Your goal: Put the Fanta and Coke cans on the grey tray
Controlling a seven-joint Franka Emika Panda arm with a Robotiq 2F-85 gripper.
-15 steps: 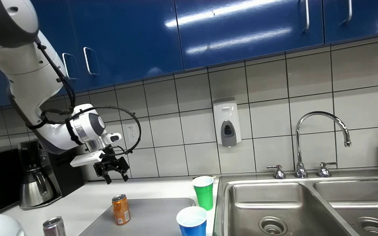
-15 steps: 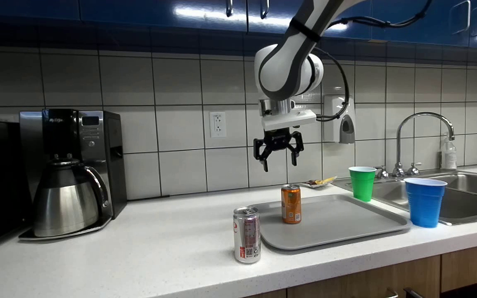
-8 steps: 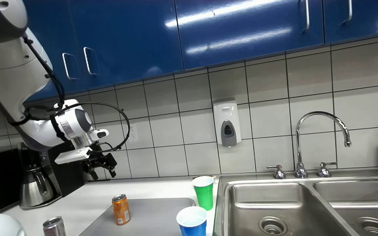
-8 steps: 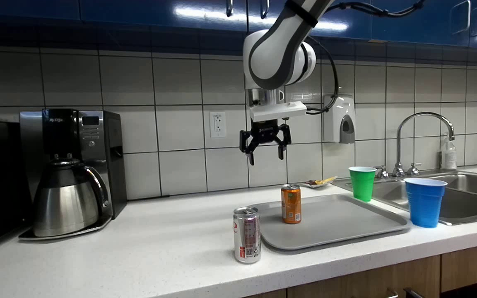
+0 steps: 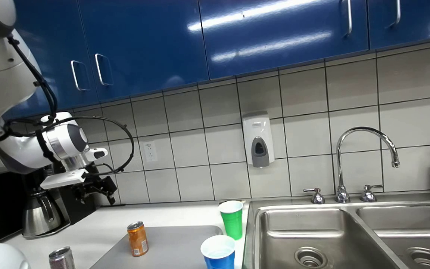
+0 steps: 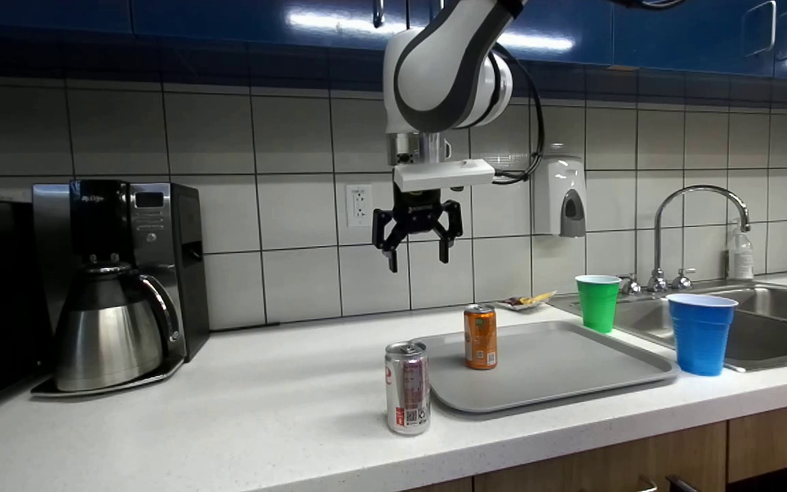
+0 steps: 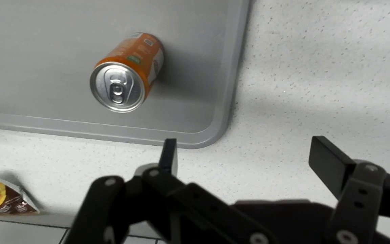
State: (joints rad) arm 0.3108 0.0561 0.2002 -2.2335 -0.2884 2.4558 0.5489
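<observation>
Cans, 2: your Fanta (image 6: 480,338) upright on the one tray (image 6: 557,362); Coke (image 6: 407,389) upright on the worktop (image 6: 250,424), just beside that tray. Cups, 2: green cup (image 6: 598,304), blue cup (image 6: 701,335). Your end effector (image 6: 419,259) hangs above the worktop, jaws wide apart. Labels: you can read "Mr. Coffee" on the coffee maker (image 6: 103,225), a red "e" on the Coke; Fanta print too small.

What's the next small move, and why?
Probably bring the open, empty gripper over the silvery can: that can stands upright on the counter, just off the grey tray, while the orange can already stands on the tray.
</observation>
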